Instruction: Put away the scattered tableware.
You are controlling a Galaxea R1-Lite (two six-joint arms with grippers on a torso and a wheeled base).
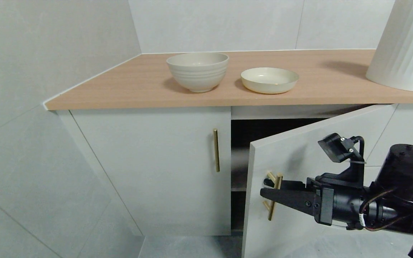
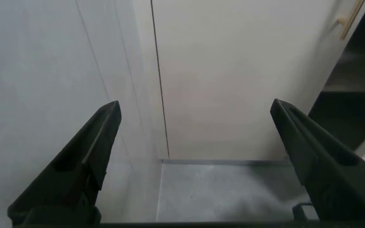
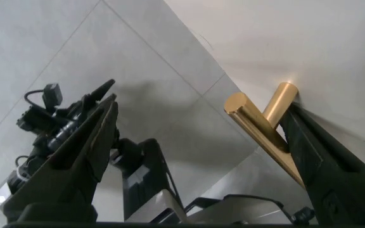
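Here both jaws gape empty, the right pair partly hiding the door handle (image 1: 271, 211).

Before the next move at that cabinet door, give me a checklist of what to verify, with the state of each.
1. Brass bar handle inside the right gripper's gap: ok, against one finger.
2. Right gripper closed on the handle: not ok, open.
3. White cabinet door wide enough: probably not ok, only partly open.
4. Free shelf space inside: cannot tell, dark.
5. Beige ribbed bowl and cream shallow plate upright, apart, on the wooden countertop: ok.
6. Left gripper open and empty: ok.
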